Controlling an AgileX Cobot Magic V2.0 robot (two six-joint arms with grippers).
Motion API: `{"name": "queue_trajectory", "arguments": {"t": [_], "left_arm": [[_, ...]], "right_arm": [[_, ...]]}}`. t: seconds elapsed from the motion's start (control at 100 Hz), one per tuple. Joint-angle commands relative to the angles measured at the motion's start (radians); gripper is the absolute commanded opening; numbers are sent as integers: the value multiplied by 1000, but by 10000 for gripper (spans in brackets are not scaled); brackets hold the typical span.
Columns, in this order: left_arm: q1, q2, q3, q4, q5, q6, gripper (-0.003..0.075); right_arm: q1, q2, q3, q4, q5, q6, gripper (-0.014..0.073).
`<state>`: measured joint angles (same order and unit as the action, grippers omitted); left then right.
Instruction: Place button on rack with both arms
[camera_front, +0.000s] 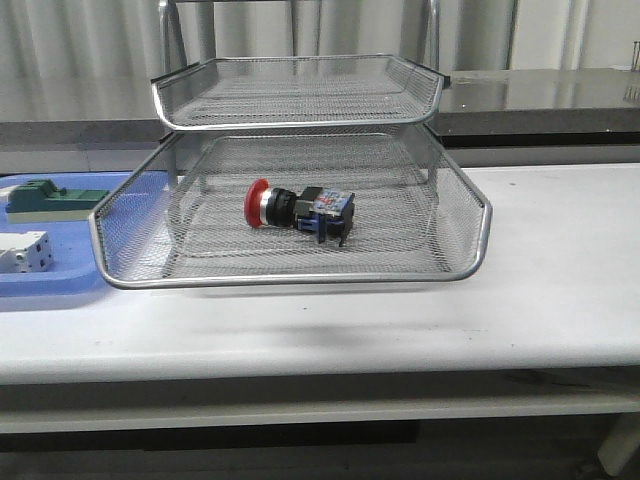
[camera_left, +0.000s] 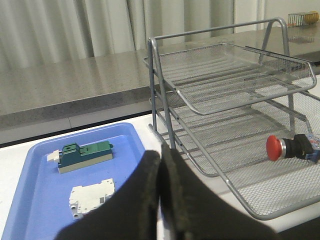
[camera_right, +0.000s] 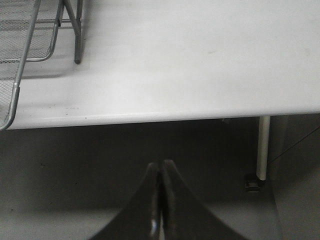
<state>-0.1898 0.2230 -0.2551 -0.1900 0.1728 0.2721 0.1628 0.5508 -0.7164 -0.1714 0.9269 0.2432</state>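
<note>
Rack sits mid-table, w/ the button lying on its side in the lower tier, cap end to the left. Upper tier is directly above, set further back. Tray lies left of rack, w/ a narrow gap between them; block part on tray behind boxy part.

The left gripper has its fingers pressed together, holding nothing. The right gripper is likewise closed and empty.
</note>
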Motion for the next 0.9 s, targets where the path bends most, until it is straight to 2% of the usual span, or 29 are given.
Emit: {"name": "queue_trajectory", "arguments": {"t": [0.0,0.45,0.67,0.89], "left_arm": [[2,7,-28,-11,-87,-11,-20],[2,7,-28,-11,-87,-11,-20],[2,7,-28,-11,-87,-11,-20],[2,7,-28,-11,-87,-11,-20]], "right_arm": [[-1,1,-33,-22,-56,-4,-71],[-1,1,-33,0,-91,-4,-71],[2,69,-33,139,-131,-25,-70],[2,237,-33,341,-141,-197,-70]]}}
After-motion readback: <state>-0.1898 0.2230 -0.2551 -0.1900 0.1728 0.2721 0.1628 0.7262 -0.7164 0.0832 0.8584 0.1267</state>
